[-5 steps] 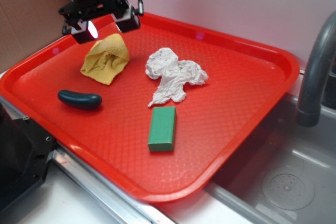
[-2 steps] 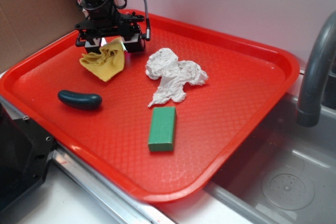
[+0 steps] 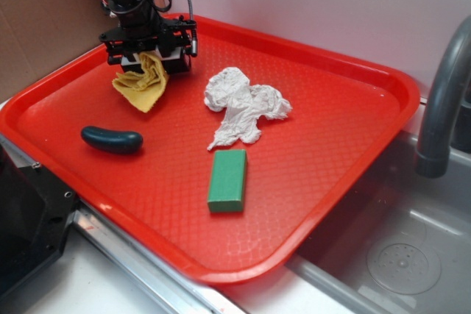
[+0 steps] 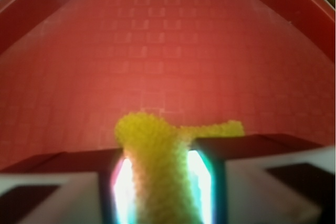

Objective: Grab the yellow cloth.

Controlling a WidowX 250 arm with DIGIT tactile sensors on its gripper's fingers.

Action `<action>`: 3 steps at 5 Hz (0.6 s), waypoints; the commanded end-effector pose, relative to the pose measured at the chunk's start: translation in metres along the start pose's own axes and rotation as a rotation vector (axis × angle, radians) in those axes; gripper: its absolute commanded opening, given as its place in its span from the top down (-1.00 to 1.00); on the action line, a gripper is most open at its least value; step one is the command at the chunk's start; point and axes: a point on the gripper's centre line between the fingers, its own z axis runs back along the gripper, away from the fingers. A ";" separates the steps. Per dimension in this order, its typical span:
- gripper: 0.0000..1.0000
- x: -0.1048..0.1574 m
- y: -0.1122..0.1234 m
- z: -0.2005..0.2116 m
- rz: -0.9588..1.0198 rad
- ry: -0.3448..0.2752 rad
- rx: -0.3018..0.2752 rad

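Black robot pincer (image 3: 149, 62) pinching the small wrinkly mustard-yellow woven cloth (image 3: 142, 85) between its fingers at the far-left part of the red plastic tray (image 3: 316, 145), crumpled white paper towel (image 3: 243, 108) just beside it.

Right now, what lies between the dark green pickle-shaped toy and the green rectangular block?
Nothing: only bare red plastic tray separates the pickle-shaped toy and green block, seen in the exterior view.

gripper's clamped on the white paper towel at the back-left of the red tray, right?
Not the paper towel: the gripper is clamped on the yellow cloth. The wrist view shows yellow weave pinched between its fingers. The white paper towel lies untouched mid-tray. Back-left of the red tray is right.
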 end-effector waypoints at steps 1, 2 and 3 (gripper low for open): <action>1.00 0.016 -0.021 0.058 0.010 0.090 -0.015; 1.00 0.001 -0.043 0.102 -0.096 0.256 -0.069; 1.00 -0.015 -0.049 0.130 -0.137 0.340 -0.122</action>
